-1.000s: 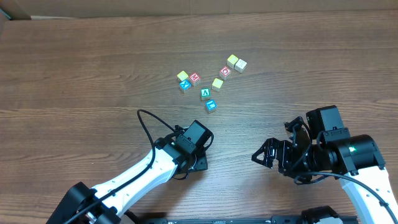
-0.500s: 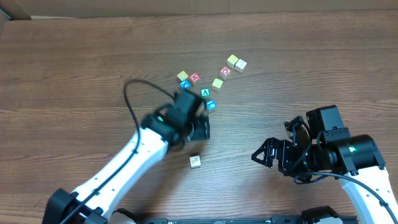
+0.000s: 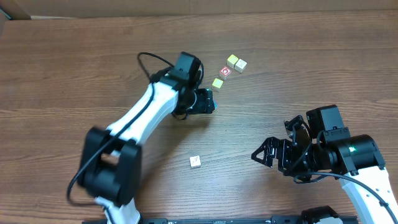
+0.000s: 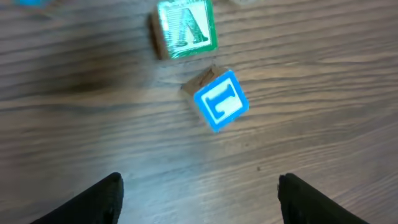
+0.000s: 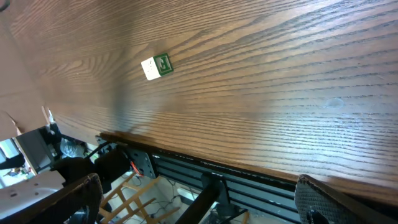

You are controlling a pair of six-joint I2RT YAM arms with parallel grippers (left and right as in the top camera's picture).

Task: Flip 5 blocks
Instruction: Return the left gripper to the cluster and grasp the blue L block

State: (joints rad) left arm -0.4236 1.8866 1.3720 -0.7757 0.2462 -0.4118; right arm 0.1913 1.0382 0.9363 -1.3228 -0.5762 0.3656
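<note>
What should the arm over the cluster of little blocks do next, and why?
Probably ease the left gripper forward and down around the blue block, then close. Its jaws stand open and empty, and that block lies just ahead of them, apart from the green A block.

Counter [image 4: 323,137]: brown wood grain, matt, fine streaks. Blocks [image 4: 219,102]: raw wood edges, smooth painted faces. My left gripper [image 4: 199,202]: matt black.

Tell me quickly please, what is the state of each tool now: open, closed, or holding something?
Left tool: open, holding nothing.
Right tool: open, holding nothing.
</note>
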